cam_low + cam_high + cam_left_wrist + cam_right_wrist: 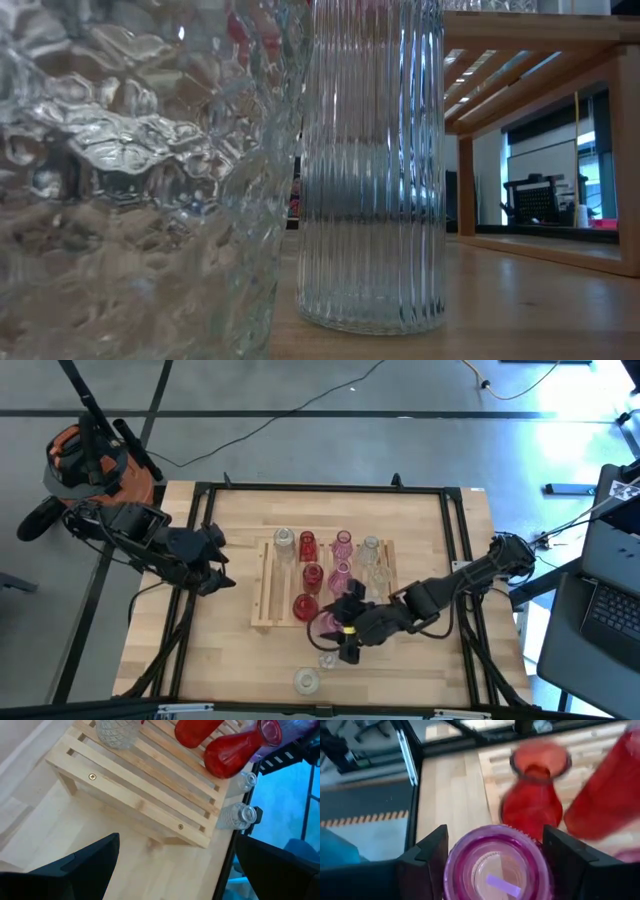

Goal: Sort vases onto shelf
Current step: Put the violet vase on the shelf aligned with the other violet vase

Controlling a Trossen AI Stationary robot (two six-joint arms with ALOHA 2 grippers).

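R tool sits at the near edge of the shelf, its two dark fingers on either side of a pink vase; in the right wrist view the vase mouth fills the gap btwn them, so it looks pinched, though the contact pts themselves are cut off at the frame bottom. From above, the pink vase shows only as a rim beside the tool, mostly hidden by it. L tool hovers over the desk just left of the shelf, fingers spread wide w/ nothing btwn them; the left wrist view shows only the finger tips, dark and out of focus. On the shelf stand several vases: a red vase near the front, more red, pink and clear ones behind in rows, exact count hard to tell since they overlap. Two clear vases sit off the shelf on the desk's near edge. The low view is blocked over its left two thirds by a ribbed clear vase and a bumpy-textured one right at the lens; the shelf frame, desk top and room behind show at right.
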